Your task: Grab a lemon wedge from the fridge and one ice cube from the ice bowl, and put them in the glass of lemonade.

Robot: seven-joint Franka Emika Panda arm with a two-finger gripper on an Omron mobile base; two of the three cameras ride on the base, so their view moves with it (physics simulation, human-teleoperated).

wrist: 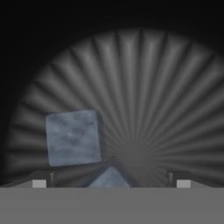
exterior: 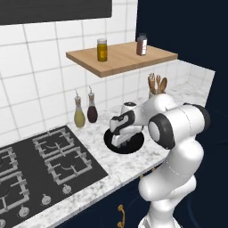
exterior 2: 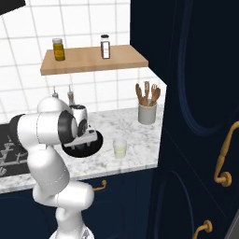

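Note:
My gripper (exterior: 121, 141) points down into the glossy black ice bowl (exterior: 136, 147) on the marble counter, and its jaws stand open. In the hand view a pale grey-blue ice cube (wrist: 72, 138) lies on the ribbed bowl floor (wrist: 144, 96), just above my left fingertip (wrist: 39, 183). The corner of a second ice cube (wrist: 109, 178) shows between the fingertips of the gripper (wrist: 110, 183). Nothing is gripped. From the right the bowl (exterior 2: 93, 148) sits under the gripper (exterior 2: 80, 142), with the glass of lemonade (exterior 2: 120, 148) just to its right. The lemon wedge and the fridge are out of view.
A white cup of wooden utensils (exterior 2: 147, 113) stands at the back right of the counter. Two oil bottles (exterior: 85, 111) stand by the wall left of the bowl, and the black stove (exterior: 40, 164) lies further left. A wooden shelf (exterior: 120, 55) hangs above. Tall navy cabinets (exterior 2: 196, 116) bound the right side.

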